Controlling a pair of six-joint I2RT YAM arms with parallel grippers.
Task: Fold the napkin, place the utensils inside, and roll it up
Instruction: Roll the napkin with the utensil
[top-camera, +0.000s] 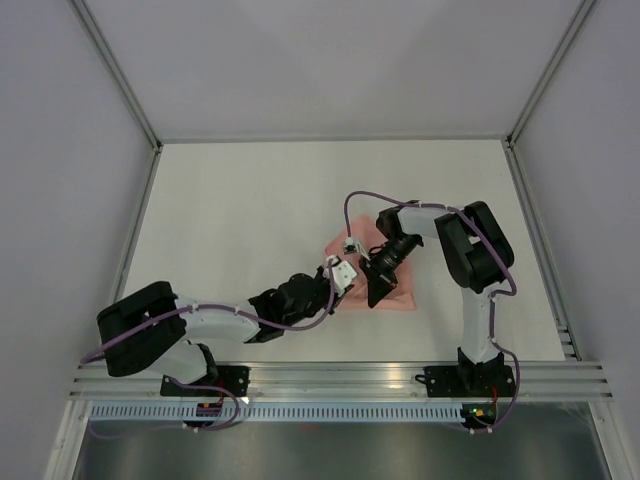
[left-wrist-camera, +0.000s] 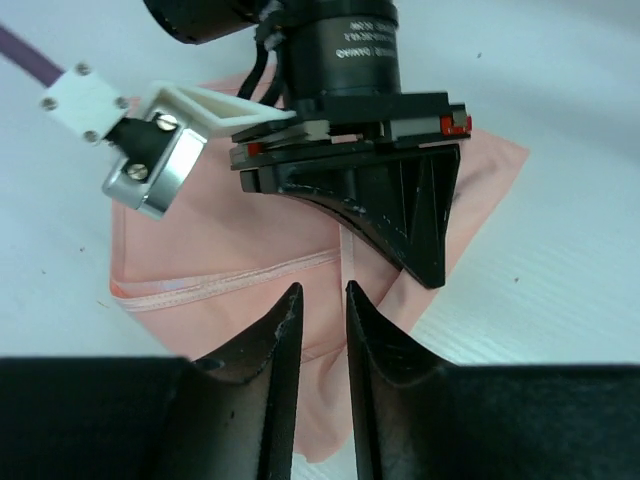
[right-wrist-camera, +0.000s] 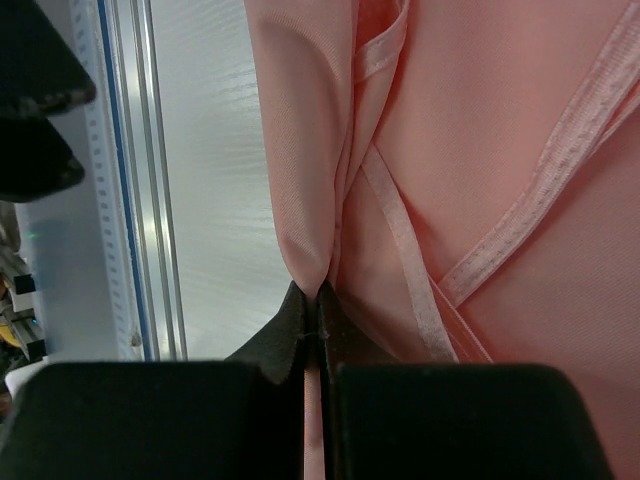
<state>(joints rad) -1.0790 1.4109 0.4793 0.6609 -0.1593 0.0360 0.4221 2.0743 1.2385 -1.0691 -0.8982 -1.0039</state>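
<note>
The salmon-pink napkin (top-camera: 403, 297) lies bunched and partly folded on the white table near the front middle. My right gripper (top-camera: 377, 292) is shut on a raised fold of the napkin's edge (right-wrist-camera: 305, 230), seen pinched between its tips (right-wrist-camera: 318, 292). My left gripper (top-camera: 335, 285) points at the napkin from the left. In its wrist view its jaws (left-wrist-camera: 320, 290) stand a narrow gap apart well above the cloth (left-wrist-camera: 230, 240), with nothing between them. The right gripper's black fingers (left-wrist-camera: 410, 215) hang right in front of it. The utensils are hidden or out of view.
An aluminium rail (top-camera: 340, 378) runs along the table's near edge and shows in the right wrist view (right-wrist-camera: 150, 200). Grey enclosure walls (top-camera: 60, 150) stand at left, right and back. The two grippers are very close to each other.
</note>
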